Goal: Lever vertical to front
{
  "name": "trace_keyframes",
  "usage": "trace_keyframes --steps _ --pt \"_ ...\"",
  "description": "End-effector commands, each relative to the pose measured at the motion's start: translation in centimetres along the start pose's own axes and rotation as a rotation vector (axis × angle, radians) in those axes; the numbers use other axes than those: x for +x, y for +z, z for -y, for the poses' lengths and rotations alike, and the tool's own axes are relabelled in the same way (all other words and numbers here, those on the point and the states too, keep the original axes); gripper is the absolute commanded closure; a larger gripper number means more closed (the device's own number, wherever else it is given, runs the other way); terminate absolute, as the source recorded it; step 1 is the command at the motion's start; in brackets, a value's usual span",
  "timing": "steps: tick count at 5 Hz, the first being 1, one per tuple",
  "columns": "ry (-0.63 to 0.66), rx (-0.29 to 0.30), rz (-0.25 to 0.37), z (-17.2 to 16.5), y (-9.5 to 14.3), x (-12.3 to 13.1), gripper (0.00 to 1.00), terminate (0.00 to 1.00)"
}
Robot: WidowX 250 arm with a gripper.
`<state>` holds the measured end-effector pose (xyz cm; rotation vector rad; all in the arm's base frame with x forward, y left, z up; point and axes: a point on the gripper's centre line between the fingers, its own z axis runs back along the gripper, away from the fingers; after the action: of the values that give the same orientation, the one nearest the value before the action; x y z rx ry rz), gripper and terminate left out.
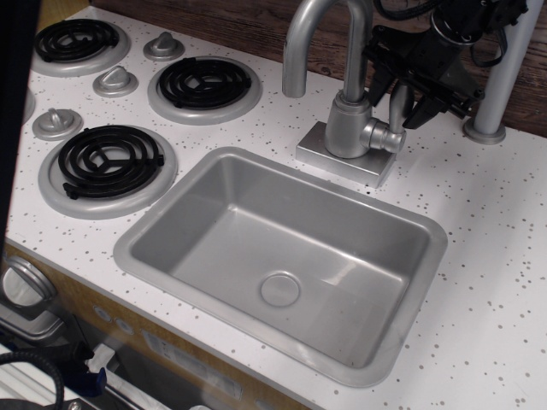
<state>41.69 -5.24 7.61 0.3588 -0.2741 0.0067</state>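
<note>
The lever (pixel 398 106) is a short silver-grey rod standing about upright from a round pivot (pixel 382 137) on the right side of the faucet's cylindrical body (pixel 346 126). My black gripper (pixel 402 96) hangs over it from the upper right. Its jaws are apart, with one finger (pixel 377 79) to the left of the lever and the other on its right. The lever's upper part rises between them. I cannot tell whether a finger touches it.
The curved faucet spout (pixel 298 47) rises left of the gripper. A thick grey pole (pixel 506 68) stands just right of it. The sink basin (pixel 141 260) lies in front. Stove burners (pixel 205 83) and knobs (pixel 115 81) are at the left.
</note>
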Motion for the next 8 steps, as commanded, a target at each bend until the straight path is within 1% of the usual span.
trace_keyframes --steps 1,2,3,4,5,6,8 --pt "0.056 -0.02 -0.013 0.0 1.7 -0.4 1.0 0.0" --pt "0.074 -0.024 -0.108 0.3 2.2 -2.2 1.0 0.0" --pt "0.052 -0.057 -0.217 0.3 2.1 -3.3 1.0 0.0" --pt "0.048 -0.099 -0.237 0.4 1.2 -4.0 1.0 0.0" --pt "0.059 -0.137 -0.237 0.8 0.0 -4.7 1.0 0.0" --pt "0.066 -0.16 -0.231 1.1 -0.7 -5.2 1.0 0.0" --pt "0.073 -0.176 -0.223 1.3 -1.4 -5.4 1.0 0.0"
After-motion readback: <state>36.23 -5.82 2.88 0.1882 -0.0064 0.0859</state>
